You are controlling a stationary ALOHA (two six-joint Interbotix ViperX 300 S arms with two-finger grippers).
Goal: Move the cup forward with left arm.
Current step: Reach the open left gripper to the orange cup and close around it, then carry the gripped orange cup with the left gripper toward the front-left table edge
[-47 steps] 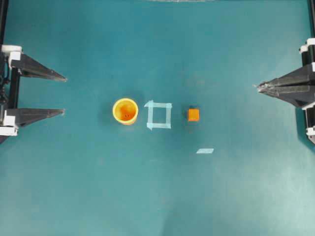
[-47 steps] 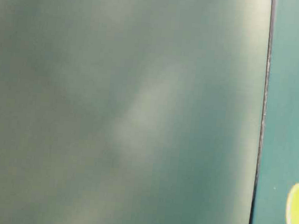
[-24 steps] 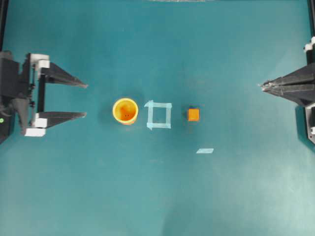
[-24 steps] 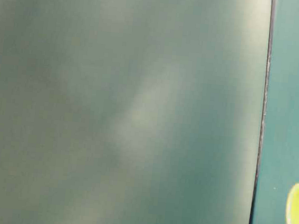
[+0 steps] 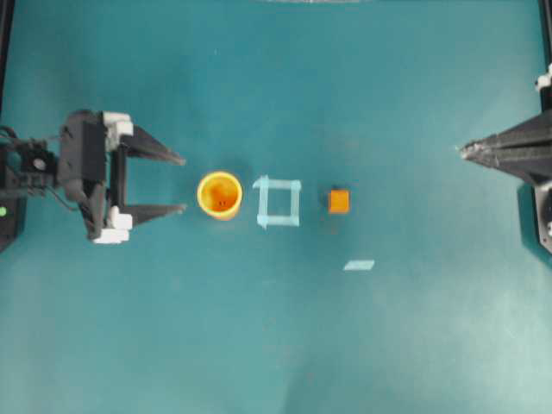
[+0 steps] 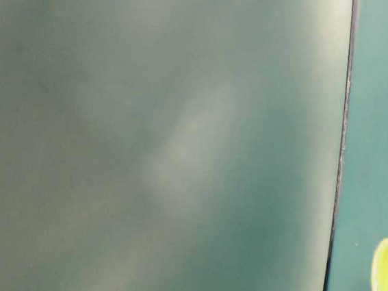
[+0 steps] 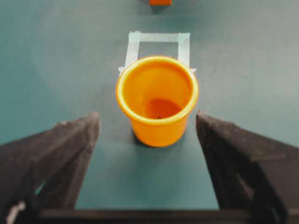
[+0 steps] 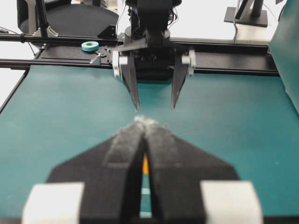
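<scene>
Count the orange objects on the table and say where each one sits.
2. The cup stands left of the tape square, just ahead of the open left gripper. The small cube sits right of the square.

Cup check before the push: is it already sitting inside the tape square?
No, the cup stands just left of the tape square in the overhead view, outside its outline.

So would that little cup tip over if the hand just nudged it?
Possibly. The cup looks like thin, empty plastic, so probably light. It stands upright, narrower at the base than the rim, so a high push might topple it. On its side, being round, it would likely roll.
</scene>
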